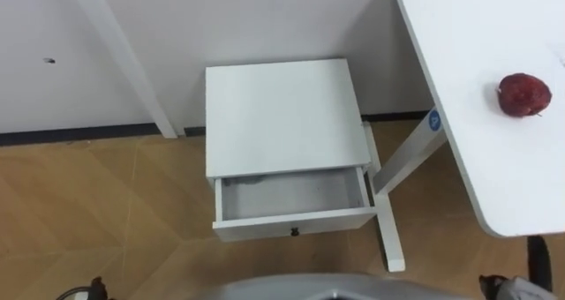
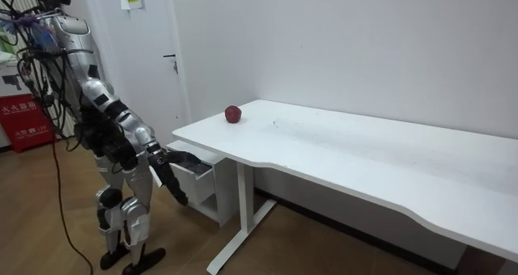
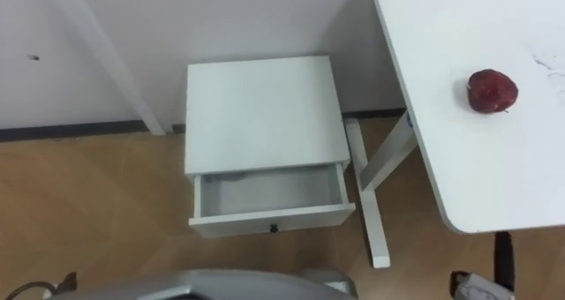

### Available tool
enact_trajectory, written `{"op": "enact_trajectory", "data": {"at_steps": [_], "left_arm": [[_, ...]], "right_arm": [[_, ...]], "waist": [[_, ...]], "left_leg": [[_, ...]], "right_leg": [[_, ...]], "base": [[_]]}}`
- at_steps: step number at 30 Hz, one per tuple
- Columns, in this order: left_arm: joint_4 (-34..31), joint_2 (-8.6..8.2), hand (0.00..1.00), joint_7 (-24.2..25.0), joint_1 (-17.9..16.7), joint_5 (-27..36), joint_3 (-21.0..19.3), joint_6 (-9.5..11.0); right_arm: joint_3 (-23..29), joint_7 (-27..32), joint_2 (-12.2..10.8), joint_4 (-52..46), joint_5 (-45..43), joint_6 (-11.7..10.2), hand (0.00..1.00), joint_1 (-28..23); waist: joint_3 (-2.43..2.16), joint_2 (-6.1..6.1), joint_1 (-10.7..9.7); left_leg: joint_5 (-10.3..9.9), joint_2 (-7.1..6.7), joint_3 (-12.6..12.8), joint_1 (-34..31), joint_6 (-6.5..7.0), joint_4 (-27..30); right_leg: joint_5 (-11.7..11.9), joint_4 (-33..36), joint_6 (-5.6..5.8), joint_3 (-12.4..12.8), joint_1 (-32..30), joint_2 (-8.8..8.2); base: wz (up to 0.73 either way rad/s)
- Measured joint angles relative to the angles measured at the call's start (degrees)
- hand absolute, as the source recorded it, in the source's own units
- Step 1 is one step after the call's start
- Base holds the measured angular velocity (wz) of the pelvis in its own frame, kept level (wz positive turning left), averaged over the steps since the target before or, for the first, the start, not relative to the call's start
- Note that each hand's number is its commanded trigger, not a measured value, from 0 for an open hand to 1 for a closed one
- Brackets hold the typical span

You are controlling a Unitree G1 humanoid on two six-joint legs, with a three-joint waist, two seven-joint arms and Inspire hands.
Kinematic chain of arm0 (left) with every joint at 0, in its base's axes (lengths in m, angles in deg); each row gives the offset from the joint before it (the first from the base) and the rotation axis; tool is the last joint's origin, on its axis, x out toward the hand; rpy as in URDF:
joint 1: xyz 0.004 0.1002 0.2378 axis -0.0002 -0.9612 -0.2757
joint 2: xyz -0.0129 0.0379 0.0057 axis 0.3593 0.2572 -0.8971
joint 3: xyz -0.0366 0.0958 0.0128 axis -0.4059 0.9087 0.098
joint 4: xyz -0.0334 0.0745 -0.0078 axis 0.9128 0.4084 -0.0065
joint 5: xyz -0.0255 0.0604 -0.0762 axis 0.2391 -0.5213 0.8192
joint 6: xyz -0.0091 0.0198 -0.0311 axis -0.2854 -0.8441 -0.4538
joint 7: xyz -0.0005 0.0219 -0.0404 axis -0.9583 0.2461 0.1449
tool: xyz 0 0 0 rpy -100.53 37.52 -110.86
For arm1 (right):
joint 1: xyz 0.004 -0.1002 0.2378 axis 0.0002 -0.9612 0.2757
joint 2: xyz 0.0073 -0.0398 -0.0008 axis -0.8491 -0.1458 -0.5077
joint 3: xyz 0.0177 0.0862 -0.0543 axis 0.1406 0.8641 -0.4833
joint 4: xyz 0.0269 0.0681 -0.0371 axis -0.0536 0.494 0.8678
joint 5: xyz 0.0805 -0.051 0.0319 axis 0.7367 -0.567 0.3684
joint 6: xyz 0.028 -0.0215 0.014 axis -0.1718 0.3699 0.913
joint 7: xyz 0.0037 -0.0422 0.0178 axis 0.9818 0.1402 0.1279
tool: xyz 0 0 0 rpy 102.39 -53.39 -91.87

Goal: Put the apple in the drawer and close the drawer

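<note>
We log the apple on the worktop at 2 o'clock, the open drawer at 6. Right robot hand hangs slack, empty; left robot hand, we cannot tell. Risk: a clumsy reach nudges the apple rolling off the edge.

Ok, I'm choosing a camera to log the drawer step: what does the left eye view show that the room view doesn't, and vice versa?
Left eye view: looks down into the pulled-out drawer of the small white cabinet, its grey floor bare, a dark knob on the front. Room view: the robot standing before the cabinet, a white door behind it, and most of the length of the long white table. Both: the open drawer and the dark red apple near the table's end.
</note>
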Motion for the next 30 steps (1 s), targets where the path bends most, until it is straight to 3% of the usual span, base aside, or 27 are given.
{"op": "enact_trajectory", "data": {"at_steps": [5, 10, 15, 20, 26, 30], "left_arm": [[-2.15, 0.06, 0.00, 0.06, -0.64, 0.15, 0.00, 0.02], [-2.34, 0.11, 0.00, 0.25, -1.01, 0.29, 0.01, 0.51], [-3.51, 0.11, 0.00, 0.75, -1.26, 0.14, 0.03, 0.86], [-4.85, 0.09, 0.00, 1.58, -1.40, 0.12, 0.27, 0.94], [-4.99, 0.09, 0.00, 2.55, -1.70, -1.64, 0.44, 0.93], [-4.91, 0.43, 0.00, 2.57, -2.01, -1.55, 1.46, 0.93]], "right_arm": [[1.66, 6.82, 0.44, -10.28, 0.43, -1.97, 0.00, 0.36], [2.75, 11.23, 3.48, -15.94, -0.21, -5.18, 0.00, 0.94], [3.25, 16.64, 4.69, -24.86, -7.36, -7.43, 0.00, 1.39], [2.38, 19.92, 5.50, -29.24, -23.37, -7.59, 0.00, 2.36], [-2.90, 21.76, 8.19, -29.27, -44.80, -6.99, 0.00, 2.95], [-5.66, 20.28, 9.88, -28.62, -50.74, -6.88, 0.00, 3.44]], "waist": [[0.13, -0.45, -0.18], [0.38, -1.25, -0.13], [0.25, -1.35, -0.20], [0.27, -1.33, 0.09], [0.27, -0.58, 0.71], [0.31, -0.53, 1.26]], "left_leg": [[0.01, 0.02, 0.25, -0.79, 0.00, 0.00], [0.02, 0.01, 0.59, -1.17, 0.01, -0.02], [0.02, 0.04, 0.54, -1.74, 0.01, 0.02], [0.02, -0.03, -0.29, -1.95, 0.01, 0.04], [0.03, 0.00, -0.30, -1.92, 0.01, 0.09], [0.07, 0.10, -0.16, -1.64, -0.04, 0.05]], "right_leg": [[-0.02, 0.11, -0.01, 0.51, -1.03, 0.02], [-0.02, 0.07, 0.00, 0.75, -1.50, 0.10], [-0.02, -0.05, 0.00, 0.60, -1.97, 0.18], [-0.01, -0.11, 0.01, -0.13, -1.92, 0.15], [0.00, -0.03, 0.00, -0.10, -1.94, 0.13], [0.04, -0.04, -0.07, 0.04, -1.75, 0.06]], "base": [[-0.04], [-0.03], [0.01], [0.06], [0.00], [-0.02]]}}
